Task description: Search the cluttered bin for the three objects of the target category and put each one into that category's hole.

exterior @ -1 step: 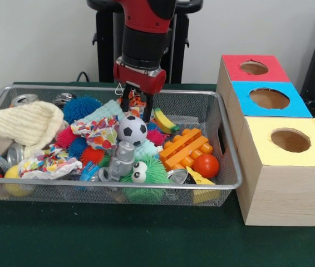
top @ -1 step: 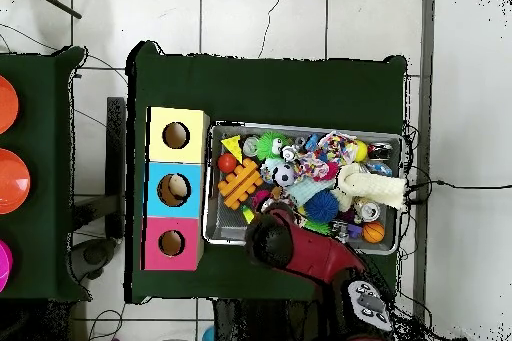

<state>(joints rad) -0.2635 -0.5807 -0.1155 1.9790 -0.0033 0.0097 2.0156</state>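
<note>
gripper (exterior @ -1 step: 137,108): black fingers pointing down into the far middle of the bin, a moderate gap between them, colourful stuff at the tips; cannot tell if anything is held
arm (top @ -1 step: 300,247): red and black, comes down from 12 o'clock in the front view
soccer ball (exterior @ -1 step: 132,130): just at 6 o'clock of the gripper, on top of the pile
banana toy (exterior @ -1 step: 165,122): at 3 o'clock of the gripper, near the far wall
orange block (exterior @ -1 step: 185,148): at 4 o'clock, lies flat, red ball (exterior @ -1 step: 205,166) just beside it
grey robot figure (exterior @ -1 step: 122,160): at 6 o'clock under the soccer ball, green eyed ball (exterior @ -1 step: 146,177) touching it
patterned cloth (exterior @ -1 step: 98,132): at 8 o'clock, over blue and pink spiky balls
cream knit cloth (exterior @ -1 step: 21,125): at 9 o'clock, left end of the bin, cans near it
bin (exterior @ -1 step: 232,167): wire mesh, on the green bench (exterior @ -1 step: 146,239)
box: at 3 o'clock of the bin, touching it; red hole (exterior @ -1 step: 254,68) far, blue hole (exterior @ -1 step: 269,99) middle, yellow hole (exterior @ -1 step: 290,140) near; something pale shows in the blue hole from overhead
</note>
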